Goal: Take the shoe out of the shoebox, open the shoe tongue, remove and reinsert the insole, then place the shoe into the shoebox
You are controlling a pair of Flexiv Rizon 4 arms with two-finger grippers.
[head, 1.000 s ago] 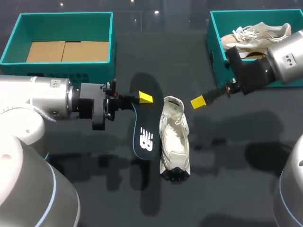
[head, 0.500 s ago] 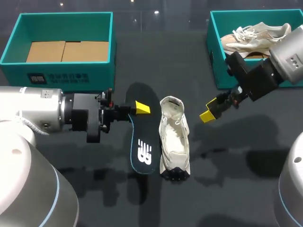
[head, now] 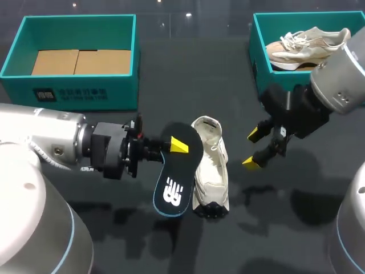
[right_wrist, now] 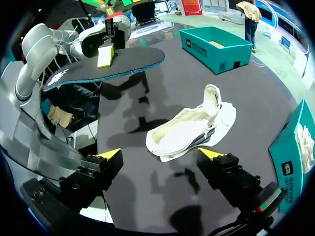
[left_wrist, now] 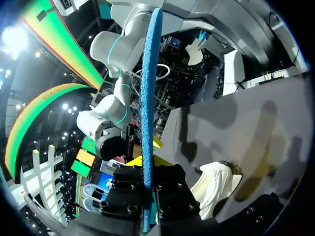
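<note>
A white shoe (head: 211,171) lies on the dark table, its opening toward the far side. My left gripper (head: 178,145) is shut on the toe end of a black insole (head: 173,185) with a white logo, held in the air just left of the shoe and overlapping its edge. The left wrist view has the insole (left_wrist: 149,98) edge-on between the fingers, with the shoe (left_wrist: 214,189) below. My right gripper (head: 251,149) stands open to the right of the shoe, holding nothing. From the right wrist, the shoe (right_wrist: 189,130) lies ahead of the open gripper (right_wrist: 161,155), the insole (right_wrist: 106,66) beyond it.
A teal shoebox (head: 259,63) at the back right holds a second pale shoe (head: 308,43). Another teal box (head: 68,91) at the back left holds flat cardboard (head: 80,60). The same box (right_wrist: 216,46) shows past the shoe in the right wrist view.
The left gripper has carried the insole nearer and tilted it toward the shoe. The right gripper has come down and turned, its fingers now spread beside the shoe.
</note>
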